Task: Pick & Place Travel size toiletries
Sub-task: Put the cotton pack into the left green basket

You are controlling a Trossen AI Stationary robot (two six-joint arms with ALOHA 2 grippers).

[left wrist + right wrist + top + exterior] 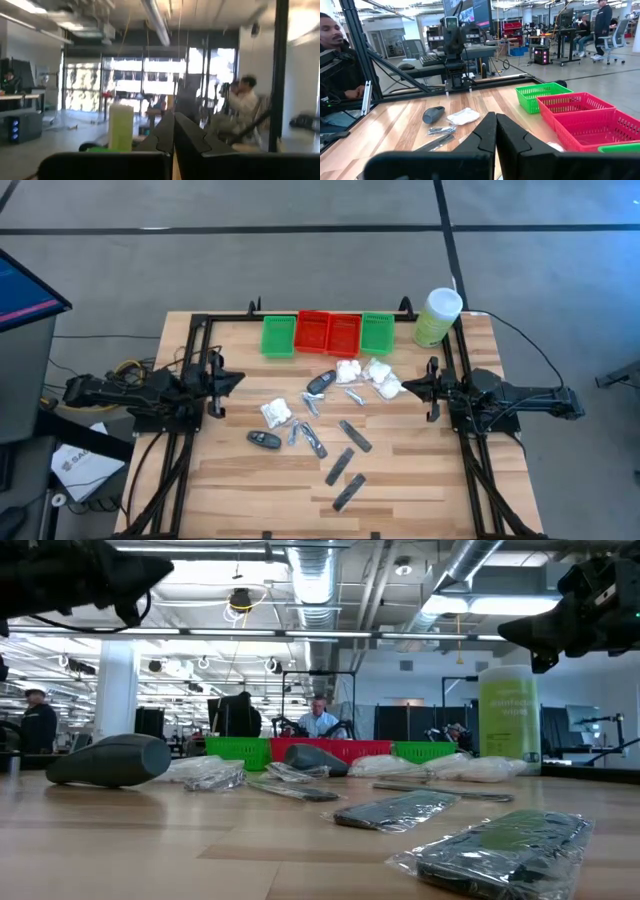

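- The travel size toiletries lie loose in the middle of the table [240,480], between the two grippers and untouched by either.
- Nearest the right gripper [408,387] is a cluster of white soft packets [372,376], just beyond its fingertips and a little toward the trays; a black oval piece [320,383] lies past them.
- Nearest the left gripper [238,380] is a lone white packet [276,413], ahead of its tips and toward the table's front edge, with another black oval piece [265,439] farther that way.
- Dark grey flat bars [347,478] lie toward the front, their long axes slanted diagonally, well apart from both sets of jaws; small silvery tubes [312,406] sit in the middle of the spread.
- Both grippers hover above the table, pointing inward at each other, fingers pressed together with nothing between them, as each wrist view shows.
- The red trays [328,332] and green trays [278,337] stand in a row along the far edge, beside a pale green canister [436,318].
- Judged from this layout, no item is placed yet; the right arm looks nearer to a first pick, and either gripper would have to spread its fingers and descend.
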